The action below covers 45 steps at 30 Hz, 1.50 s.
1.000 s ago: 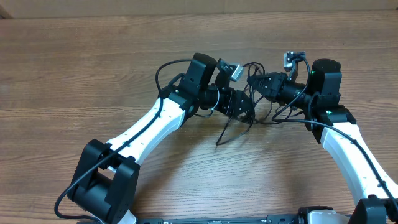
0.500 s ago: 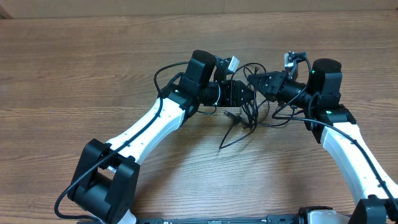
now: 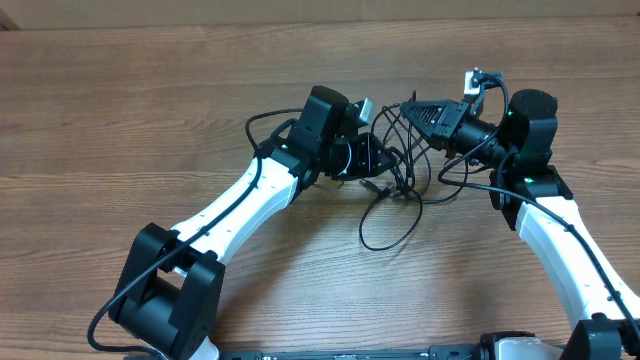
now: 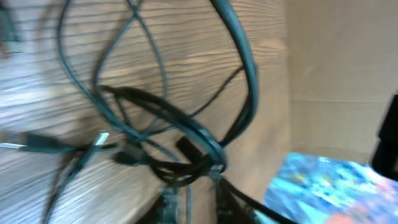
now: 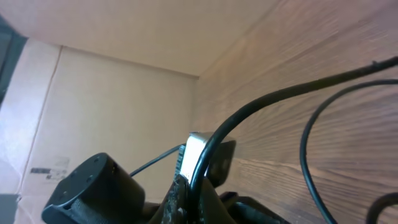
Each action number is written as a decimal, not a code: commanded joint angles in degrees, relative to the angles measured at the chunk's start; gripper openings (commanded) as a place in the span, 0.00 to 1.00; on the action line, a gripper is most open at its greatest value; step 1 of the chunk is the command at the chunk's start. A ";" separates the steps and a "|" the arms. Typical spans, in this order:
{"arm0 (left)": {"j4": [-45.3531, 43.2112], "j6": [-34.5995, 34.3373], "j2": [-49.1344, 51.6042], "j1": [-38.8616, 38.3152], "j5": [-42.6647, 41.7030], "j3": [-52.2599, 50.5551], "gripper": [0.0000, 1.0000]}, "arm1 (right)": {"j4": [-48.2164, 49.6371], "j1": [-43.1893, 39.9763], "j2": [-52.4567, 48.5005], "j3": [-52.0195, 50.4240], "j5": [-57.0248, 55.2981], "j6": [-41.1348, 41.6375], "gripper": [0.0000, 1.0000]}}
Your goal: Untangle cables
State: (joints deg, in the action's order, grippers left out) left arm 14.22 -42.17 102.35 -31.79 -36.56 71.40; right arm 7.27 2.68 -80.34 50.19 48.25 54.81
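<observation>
A tangle of thin black cables (image 3: 400, 175) hangs and lies between my two grippers at the table's middle, with a loop (image 3: 392, 222) trailing toward the front. My left gripper (image 3: 385, 160) is slightly open at the knot, which shows close up in the left wrist view (image 4: 180, 155) with a small silver-tipped plug (image 4: 99, 140). My right gripper (image 3: 412, 110) is shut on one black cable (image 5: 249, 118) that runs between its fingers (image 5: 193, 193) and out over the wood. It is raised above the table.
The wooden table (image 3: 150, 120) stretches all around. A cardboard wall (image 5: 112, 93) stands along the back edge. The left arm's white link (image 3: 230, 210) and the right arm's white link (image 3: 560, 240) lie at the front.
My right gripper has lifted and moved back, pulling its cable up. My left gripper stayed about in place. The cable loop on the table has spread wider toward the front.
</observation>
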 commanded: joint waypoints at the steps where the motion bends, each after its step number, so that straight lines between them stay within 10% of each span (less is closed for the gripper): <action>1: 1.73 0.63 0.72 0.31 8.48 -0.15 0.09 | -2.97 -0.11 -0.11 0.68 -2.80 -3.23 0.04; 5: 1.44 0.59 0.72 0.31 8.41 -0.15 0.45 | -13.25 -0.13 -0.11 0.68 -13.33 -7.80 0.05; 13: 5.49 5.38 0.74 -0.63 9.42 -0.15 0.56 | -34.71 -0.17 -0.11 0.68 -52.17 -9.16 0.19; 21: 2.71 14.12 2.43 -2.10 10.21 -0.15 0.82 | -36.33 -0.15 -0.09 0.68 -38.86 -25.09 0.55; 29: -4.63 11.30 6.21 -3.13 7.23 -0.15 0.82 | -40.28 -0.15 -0.11 0.68 -30.58 -29.79 0.58; 45: -13.73 -29.88 11.39 -4.11 4.79 -0.15 0.66 | -43.36 -0.15 -0.11 0.68 -36.59 -27.87 0.61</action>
State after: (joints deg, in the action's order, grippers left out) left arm 0.95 -59.24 110.69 -34.72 -30.28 71.37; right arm -36.86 2.61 -80.34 50.26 10.96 26.94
